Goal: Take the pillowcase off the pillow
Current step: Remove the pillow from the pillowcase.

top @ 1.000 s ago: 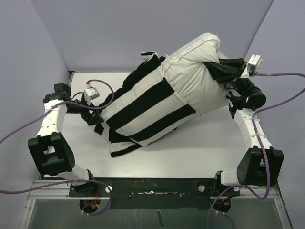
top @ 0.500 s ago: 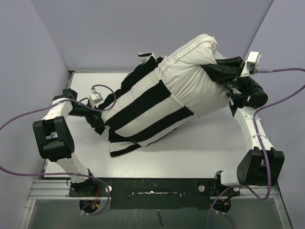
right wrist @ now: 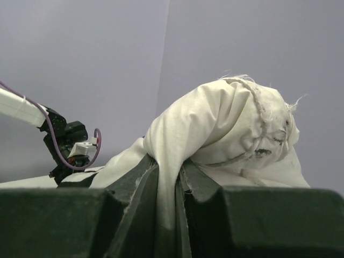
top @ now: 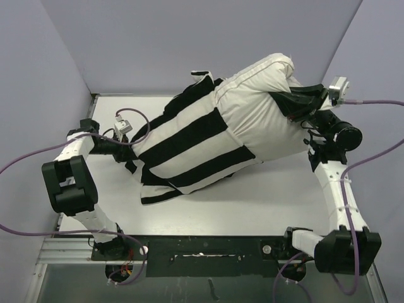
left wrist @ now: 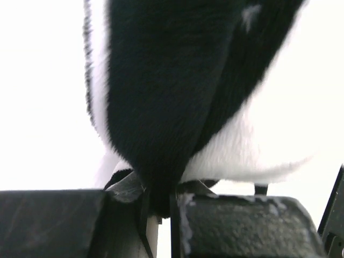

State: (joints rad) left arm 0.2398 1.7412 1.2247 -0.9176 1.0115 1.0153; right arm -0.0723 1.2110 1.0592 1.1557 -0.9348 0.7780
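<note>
The right hand [top: 289, 103], clamped on the pillow [top: 255, 117], has tugged it away a bit — the pillowcase [top: 189, 145], pinched tight in the left hand [top: 126, 150], is about half off and slipping.

Pillow [top: 262, 110]: lies diag. across surface [top: 265, 202], centre to far right, right end up off it. Pillowcase [top: 186, 148]: over pillow's left half, loose end on surface toward near left; pillow's right half sticks out of it. Left gripper [top: 129, 156]: at pillowcase's left edge, fingers [left wrist: 64, 220] pinching a fold btwn them. Right gripper [top: 285, 102]: at pillow's far-right end, fingers [right wrist: 269, 220] clamped on its fabric.
</note>
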